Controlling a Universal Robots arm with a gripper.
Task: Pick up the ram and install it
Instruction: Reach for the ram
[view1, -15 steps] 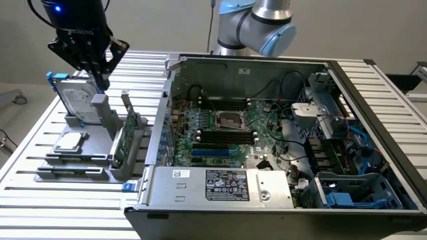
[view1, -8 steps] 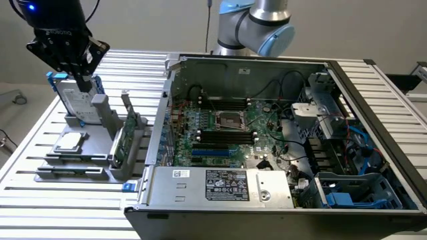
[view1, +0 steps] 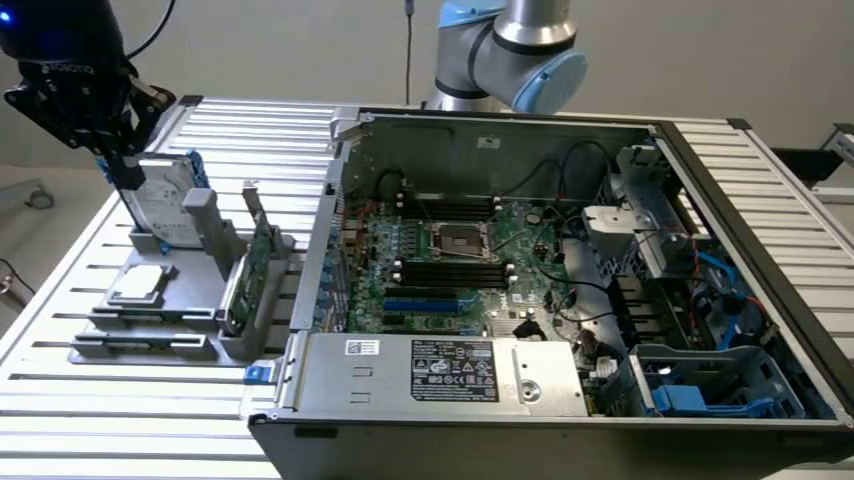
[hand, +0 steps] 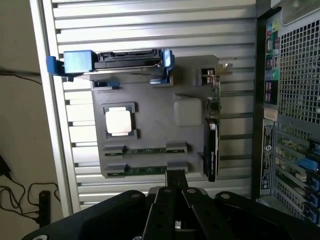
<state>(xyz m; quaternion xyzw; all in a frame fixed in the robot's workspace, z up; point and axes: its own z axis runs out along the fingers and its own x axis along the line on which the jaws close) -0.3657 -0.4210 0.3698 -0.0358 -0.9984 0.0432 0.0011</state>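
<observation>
Two ram sticks lie edge-up in the slots of a grey holder (hand: 160, 120): one ram stick (hand: 145, 150) and a second (hand: 145, 170) beside it, both thin and green. My gripper (hand: 175, 176) is shut with nothing between its fingers and hangs above the holder, its tips over the end of the nearer stick. In the exterior view the gripper (view1: 118, 172) is high at the exterior view's left, just over the holder (view1: 174, 320) and close to the upright hard drive (view1: 167, 195).
The holder also carries a silver processor (hand: 120, 121), the hard drive with blue rails (hand: 130, 61) and a tall green expansion card (hand: 212, 135). An open computer case (view1: 747, 200) lies to the exterior view's right, with its motherboard (view1: 454, 270) and power supply (view1: 441, 370) exposed.
</observation>
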